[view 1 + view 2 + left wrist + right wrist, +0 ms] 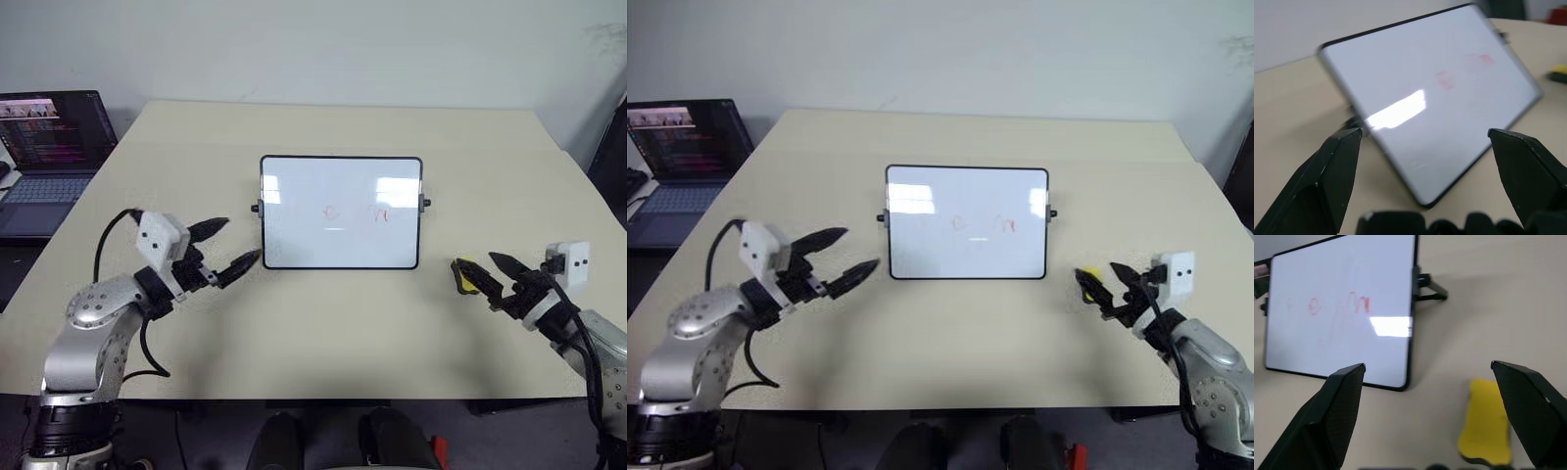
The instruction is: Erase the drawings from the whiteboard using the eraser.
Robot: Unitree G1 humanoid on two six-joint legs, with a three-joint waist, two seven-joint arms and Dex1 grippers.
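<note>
The whiteboard [341, 212] stood propped up near the middle of the beige tabletop [323, 333], its long sides running left to right and a small black knob [256, 208] sticking out from each short side. The drawings [355, 212], a couple of faint reddish scribbles, sat side by side a little right of the board's centre, with a bright glare streak just below them.

The eraser [1485, 427], a small yellow block, rested on the tabletop off the board's lower right corner, apart from the frame. The right tool [477, 271] hovered right at it, black fingers spread wide to either side of the block; from the right wrist view the eraser lay between the two fingers [1334, 406] without either one touching it, so nothing was grasped.

On the other side, the left tool [227, 246] was held above the tabletop just beside the board's left edge, pointing toward it. Its two fingers [1332, 169] stood well apart, released and empty, close to the frame's lower left corner but not in contact that I could make out.

An open laptop [49, 157] sat on a separate surface off the tabletop's far left corner, its screen lit.
</note>
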